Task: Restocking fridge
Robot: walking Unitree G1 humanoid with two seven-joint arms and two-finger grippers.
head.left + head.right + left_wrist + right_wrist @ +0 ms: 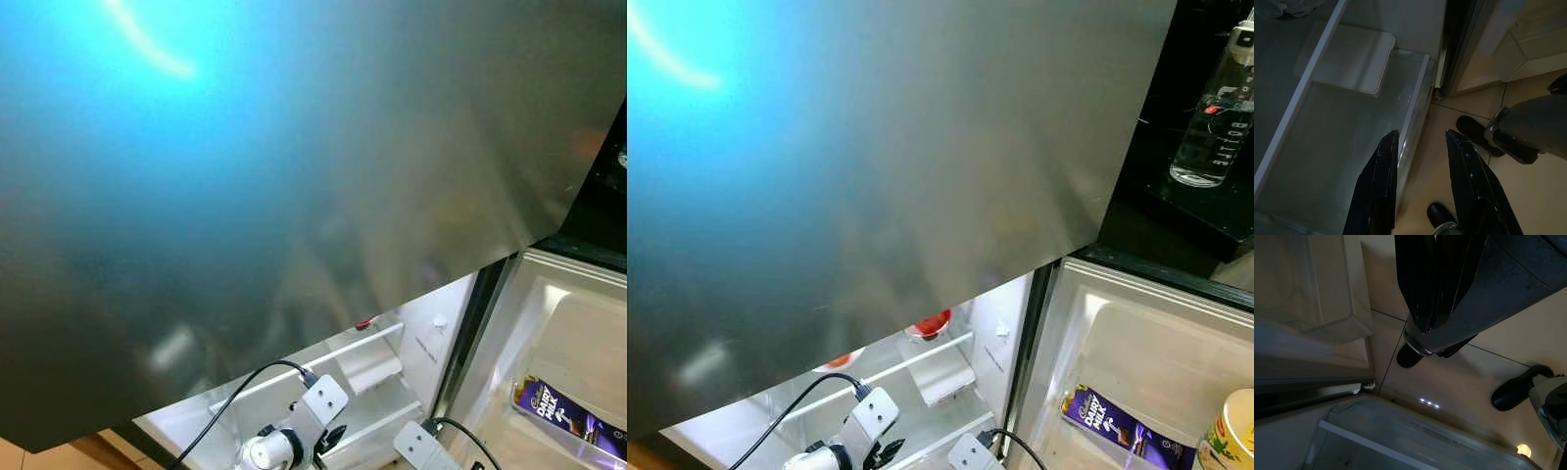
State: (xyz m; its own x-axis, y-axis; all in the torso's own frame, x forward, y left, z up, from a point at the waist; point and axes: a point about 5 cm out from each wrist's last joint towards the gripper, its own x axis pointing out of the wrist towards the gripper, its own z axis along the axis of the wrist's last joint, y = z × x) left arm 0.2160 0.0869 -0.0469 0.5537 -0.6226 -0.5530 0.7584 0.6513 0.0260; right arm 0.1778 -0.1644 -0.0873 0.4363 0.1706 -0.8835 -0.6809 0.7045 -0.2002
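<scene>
The fridge (1136,333) stands open straight ahead, its white inside lit. On the shelf of its open door, at the right, lies a purple chocolate bar (1109,419), and just beside that, further right, stands a yellow tub (1229,431). Beyond the open door, on a dark ledge, stands a clear water bottle (1218,113). The grey fridge front is above the compartment and blocks most of the head views; inside the compartment are white shelves (362,367) with something red (931,323) on the upper one. The left gripper (1420,183) hangs low at the front edge of the shelves inside the fridge, over the tiled floor (1528,196), its two black fingers parted and holding nothing. The right gripper (1432,281) hangs near the fridge's foot, fingers pressed together, empty.
</scene>
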